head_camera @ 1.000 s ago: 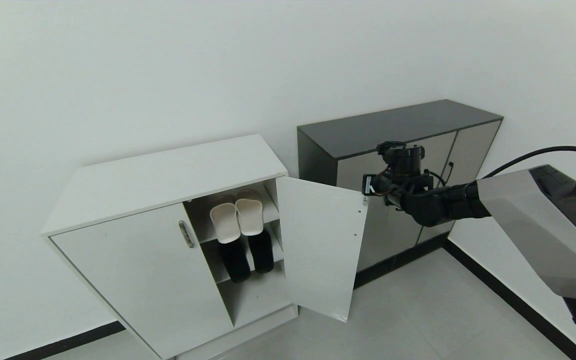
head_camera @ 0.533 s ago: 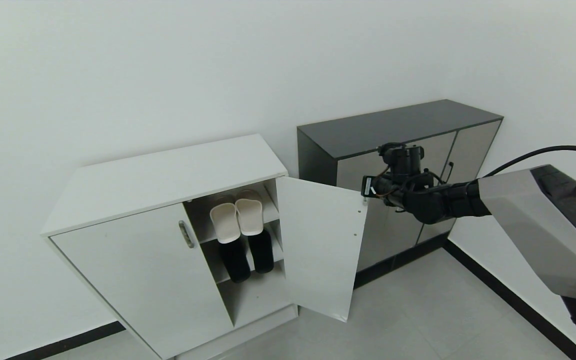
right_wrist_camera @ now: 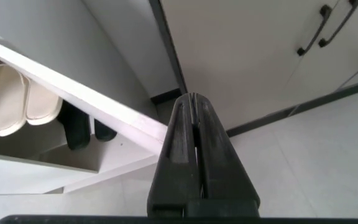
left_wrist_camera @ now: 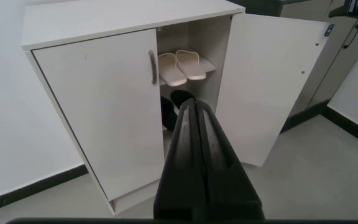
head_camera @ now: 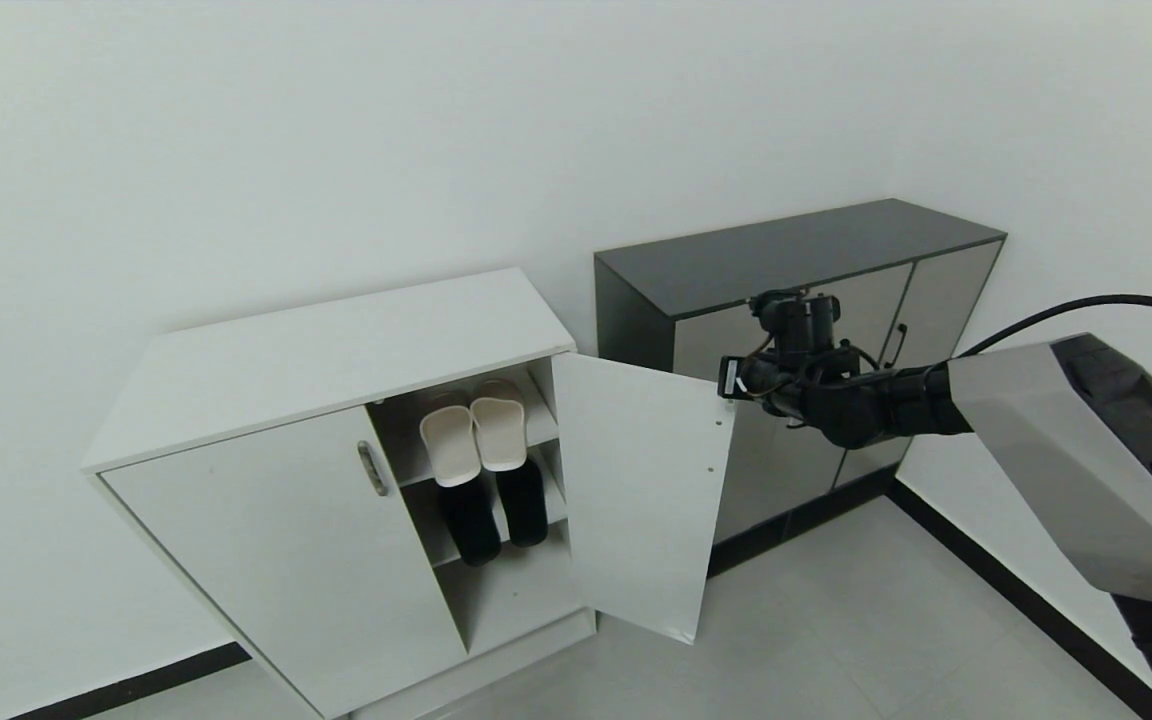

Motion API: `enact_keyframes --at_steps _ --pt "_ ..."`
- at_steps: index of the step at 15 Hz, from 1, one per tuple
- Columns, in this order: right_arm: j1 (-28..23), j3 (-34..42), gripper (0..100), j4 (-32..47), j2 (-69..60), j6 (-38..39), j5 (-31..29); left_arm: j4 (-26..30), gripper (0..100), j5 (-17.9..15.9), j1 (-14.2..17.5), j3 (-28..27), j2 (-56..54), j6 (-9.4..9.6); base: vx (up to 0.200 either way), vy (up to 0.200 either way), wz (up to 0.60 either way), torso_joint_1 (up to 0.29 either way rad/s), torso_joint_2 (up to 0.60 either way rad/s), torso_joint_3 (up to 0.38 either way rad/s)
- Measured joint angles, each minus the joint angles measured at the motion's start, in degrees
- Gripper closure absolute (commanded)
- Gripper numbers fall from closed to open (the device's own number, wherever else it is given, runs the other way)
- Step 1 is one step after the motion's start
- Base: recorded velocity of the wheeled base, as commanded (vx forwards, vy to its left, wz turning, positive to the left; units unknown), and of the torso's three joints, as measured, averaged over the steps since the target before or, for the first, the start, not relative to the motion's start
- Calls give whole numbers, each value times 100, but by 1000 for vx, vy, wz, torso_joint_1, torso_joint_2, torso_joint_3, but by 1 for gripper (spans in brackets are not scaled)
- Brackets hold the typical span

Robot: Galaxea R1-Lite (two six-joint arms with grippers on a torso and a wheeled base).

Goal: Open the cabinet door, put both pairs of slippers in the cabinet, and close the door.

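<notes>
Both pairs are home: the white slippers (head_camera: 477, 437) sit on the upper shelf and the black slippers (head_camera: 496, 515) on the shelf below, inside the white cabinet (head_camera: 336, 340). What's left, by the look of it, is the close. The cabinet door (head_camera: 641, 480) stands swung wide, its free edge pointing toward the dark cabinet (head_camera: 796, 245) next door. And there's the right end effector (head_camera: 730, 378), fingers pressed together with nothing between them, at the top corner of that free edge on the door's outer side. Touching or just shy of it, I can't tell. The left end effector (left_wrist_camera: 192, 106) is pinched together too, empty, well out in front of the cabinet and aimed at the opening.

So this reads as a push, not a grasp. It's a good spot, far from the hinge with plenty of leverage. The trick, I'd say, is to press on the door's outer face rather than its thin edge, where closed fingers could slip over the top. Follow the arc and sweep round with the door, don't drive straight. Ease off near the end so the panel meets the frame softly and doesn't bounce back. The black heels look close to the shelf front, so that's worth watching, and the left arm wants to be out of the door's path
</notes>
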Motion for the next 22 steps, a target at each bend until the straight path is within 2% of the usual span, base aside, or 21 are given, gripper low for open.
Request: enact_keyframes --at_steps 7,11,16,19,22 --pt "124 44 100 106 50 24 -24 0 100 0 0 0 0 0 0 0 0 0 0 0" --pt "389 372 100 108 -162 28 -56 0 100 0 0 0 0 -5 0 0 0 0 0 0" --pt "1153 1436 100 5 -837 49 -65 0 100 0 0 0 0 -13 0 0 0 0 0 0" --pt "1575 1931 100 -321 -1196 22 -71 0 100 7 0 0 0 -22 0 0 0 0 0 0" --pt "1307 1793 100 -304 -1259 2 -76 0 100 7 0 0 0 -22 0 0 0 0 0 0"
